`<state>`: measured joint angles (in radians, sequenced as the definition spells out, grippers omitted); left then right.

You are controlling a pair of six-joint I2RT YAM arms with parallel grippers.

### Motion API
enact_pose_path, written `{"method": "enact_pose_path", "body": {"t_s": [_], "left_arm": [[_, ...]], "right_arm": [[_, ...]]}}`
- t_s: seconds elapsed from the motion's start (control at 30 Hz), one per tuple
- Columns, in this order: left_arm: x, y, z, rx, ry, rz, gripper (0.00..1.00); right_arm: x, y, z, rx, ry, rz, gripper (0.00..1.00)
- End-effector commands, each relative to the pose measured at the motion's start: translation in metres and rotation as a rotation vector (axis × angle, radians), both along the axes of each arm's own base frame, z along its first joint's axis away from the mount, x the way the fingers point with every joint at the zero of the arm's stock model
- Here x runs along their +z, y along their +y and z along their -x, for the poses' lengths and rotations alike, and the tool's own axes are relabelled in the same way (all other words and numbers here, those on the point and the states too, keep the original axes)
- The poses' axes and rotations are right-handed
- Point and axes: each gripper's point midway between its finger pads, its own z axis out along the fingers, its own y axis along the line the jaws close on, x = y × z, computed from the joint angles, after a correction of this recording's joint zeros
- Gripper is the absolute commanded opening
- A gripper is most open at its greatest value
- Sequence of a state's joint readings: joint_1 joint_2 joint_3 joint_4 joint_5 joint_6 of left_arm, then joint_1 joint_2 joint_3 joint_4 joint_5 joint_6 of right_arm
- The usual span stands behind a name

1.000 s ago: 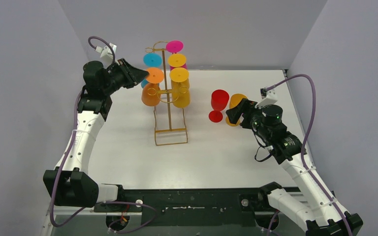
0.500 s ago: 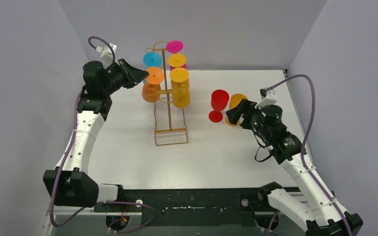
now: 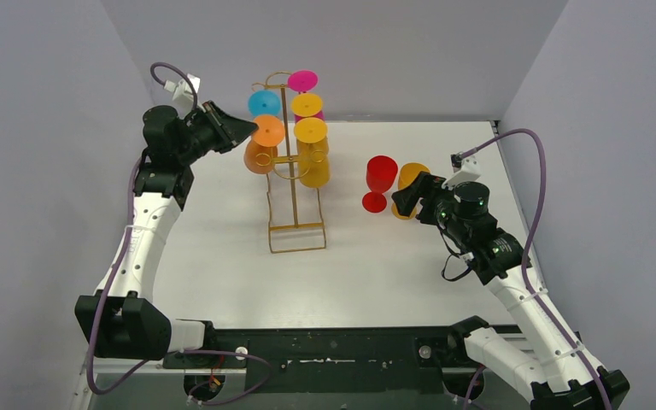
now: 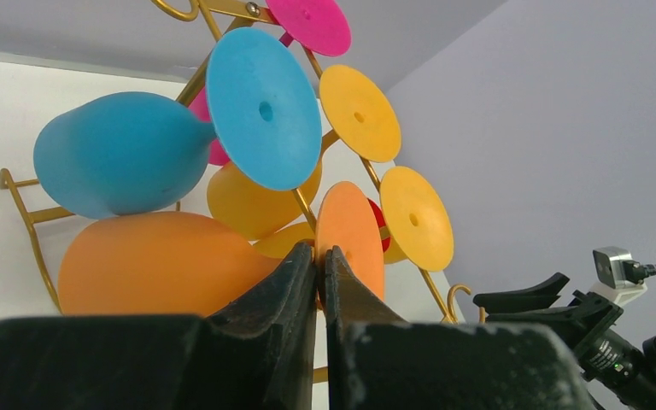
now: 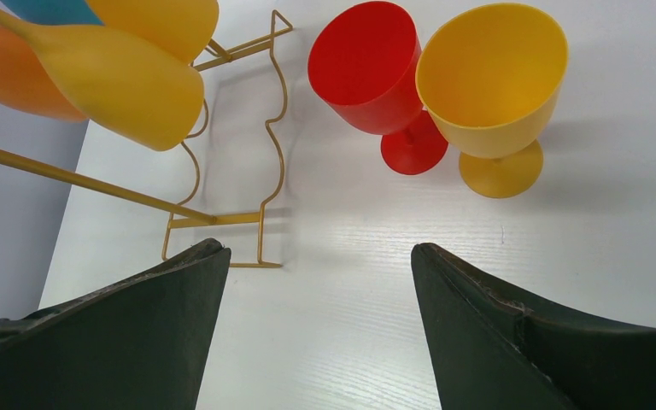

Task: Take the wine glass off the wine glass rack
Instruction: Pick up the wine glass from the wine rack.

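Observation:
The gold wire wine glass rack [image 3: 295, 229] stands mid-table with several coloured glasses hanging upside down from its arms. My left gripper [image 3: 252, 130] [image 4: 320, 249] is shut on the edge of the orange wine glass's round foot [image 4: 352, 231], one finger on each face, at the rack's left side. The stem itself is hidden by the fingers. My right gripper [image 3: 401, 198] [image 5: 316, 248] hangs open over bare table, holding nothing, just right of the rack's base [image 5: 222, 218].
A red glass [image 3: 381, 175] [image 5: 367, 68] and a yellow glass [image 3: 412, 175] [image 5: 491, 77] stand upright on the table beside the right gripper. Blue [image 4: 120, 154], pink [image 3: 302, 80] and yellow [image 3: 311, 130] glasses hang close around the orange one. Walls enclose the table.
The left jaws have closed the last bit onto the orange glass's foot, and its bowl has shifted slightly up and to the left. The right arm has not moved.

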<state>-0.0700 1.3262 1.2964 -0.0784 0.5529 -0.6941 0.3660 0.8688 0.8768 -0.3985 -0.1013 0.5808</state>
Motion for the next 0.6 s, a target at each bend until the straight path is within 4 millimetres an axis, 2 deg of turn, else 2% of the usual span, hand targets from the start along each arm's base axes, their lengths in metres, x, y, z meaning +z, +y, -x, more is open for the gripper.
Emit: {"method": "enact_pose_path", "body": {"t_s": [0.0,0.17,0.27,0.3,0.57], "left_arm": [[0.017,0.004,0.005,0.003,-0.012,0.039,0.0],[0.031,0.011,0.004,0.009,-0.006,0.159,0.0],[0.04,0.008,0.009,-0.027,-0.007,0.234,0.0],[0.042,0.016,0.007,-0.01,-0.005,0.26,0.0],[0.047,0.021,0.01,-0.005,-0.005,0.294,0.0]], "right_arm": [[0.015,-0.003,-0.006,-0.017,-0.048,-0.004,0.8],[0.014,-0.003,-0.006,-0.018,-0.046,-0.002,0.8],[0.015,-0.003,-0.006,-0.02,-0.047,-0.001,0.8],[0.015,-0.004,-0.006,-0.021,-0.048,-0.001,0.8],[0.015,-0.007,-0.005,-0.03,-0.055,0.009,0.81]]}}
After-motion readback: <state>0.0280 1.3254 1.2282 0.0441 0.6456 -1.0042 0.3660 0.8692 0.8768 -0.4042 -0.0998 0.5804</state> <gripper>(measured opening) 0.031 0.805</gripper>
